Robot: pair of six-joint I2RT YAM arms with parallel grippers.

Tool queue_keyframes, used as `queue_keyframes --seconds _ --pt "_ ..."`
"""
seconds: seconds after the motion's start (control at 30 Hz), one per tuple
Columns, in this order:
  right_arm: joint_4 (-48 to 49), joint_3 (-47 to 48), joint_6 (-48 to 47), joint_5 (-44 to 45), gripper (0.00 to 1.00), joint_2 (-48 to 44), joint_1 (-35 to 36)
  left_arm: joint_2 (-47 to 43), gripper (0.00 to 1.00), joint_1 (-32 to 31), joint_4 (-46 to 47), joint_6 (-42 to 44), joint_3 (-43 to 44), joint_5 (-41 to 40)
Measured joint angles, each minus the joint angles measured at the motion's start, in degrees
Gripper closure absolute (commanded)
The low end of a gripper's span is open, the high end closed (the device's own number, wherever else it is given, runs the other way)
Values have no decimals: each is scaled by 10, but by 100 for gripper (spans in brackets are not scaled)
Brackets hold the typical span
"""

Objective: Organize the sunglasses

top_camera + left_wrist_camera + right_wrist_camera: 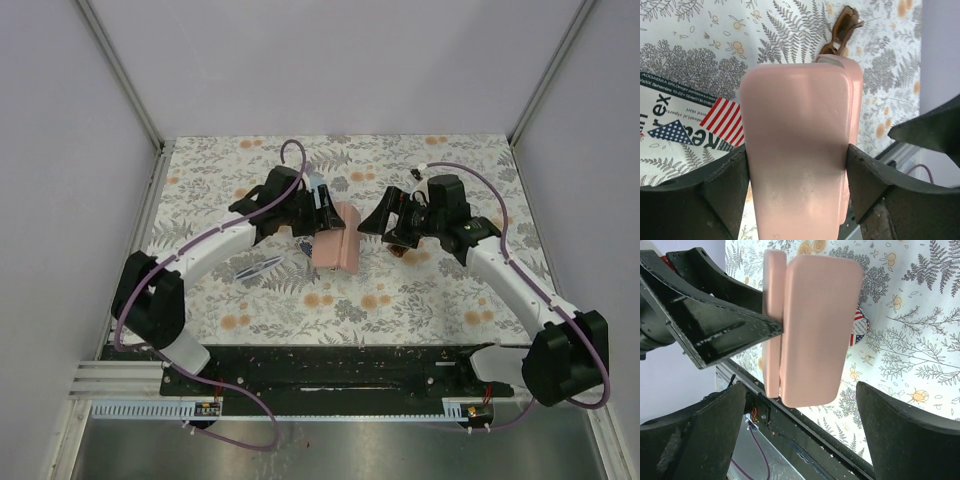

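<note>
Left wrist: the left pincer [797, 150] clamps the pink case [797, 115], partly hiding brown sunglasses [842, 31]; right pincer [801, 390] gapes apart.

We see the pink case [335, 240] held in the left pincer [797, 167], right in the middle of the bench [430, 300]. It blocks the way between our two arms. The right pincer [801, 387] stands wide apart just beside it and does not touch it. The flag case [695, 125] lies under the left pincer, so room is tight there. The brown sunglasses [842, 30] lie just past the pink case. The silvery sunglasses [258, 267] lie near the left arm. We could pass along the back of the bench. Walls [70, 150] shut in the left, right and back.
</note>
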Motion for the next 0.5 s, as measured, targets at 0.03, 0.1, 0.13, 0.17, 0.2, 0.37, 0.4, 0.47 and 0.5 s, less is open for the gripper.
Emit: queue_keyframes --seconds 0.03,0.1,0.13,0.17,0.2,0.37,0.4,0.47,0.5 --pt "0 -4 0 -1 4 -8 -2 -9 85 6 7 -2 -10 9" --pt "1 -13 0 -7 5 -24 -5 -38 84 23 35 -10 -44 39" --pt "3 -20 0 -18 5 -34 -9 -56 84 34 55 -18 -65 59" --pt "7 -25 1 -29 5 -42 -11 -71 84 44 72 -26 -81 76" --pt "15 -33 2 -45 5 -51 -13 -87 84 54 92 -35 -97 93" --pt "102 -80 40 -135 0 -100 -15 -130 83 80 174 -78 -125 159" --pt "127 -88 52 -151 1 -105 -15 -134 83 79 187 -86 -125 170" --pt "175 -103 75 -177 1 -109 -15 -140 83 79 214 -101 -126 188" --pt "197 -109 87 -188 1 -109 -15 -142 83 78 226 -108 -126 197"
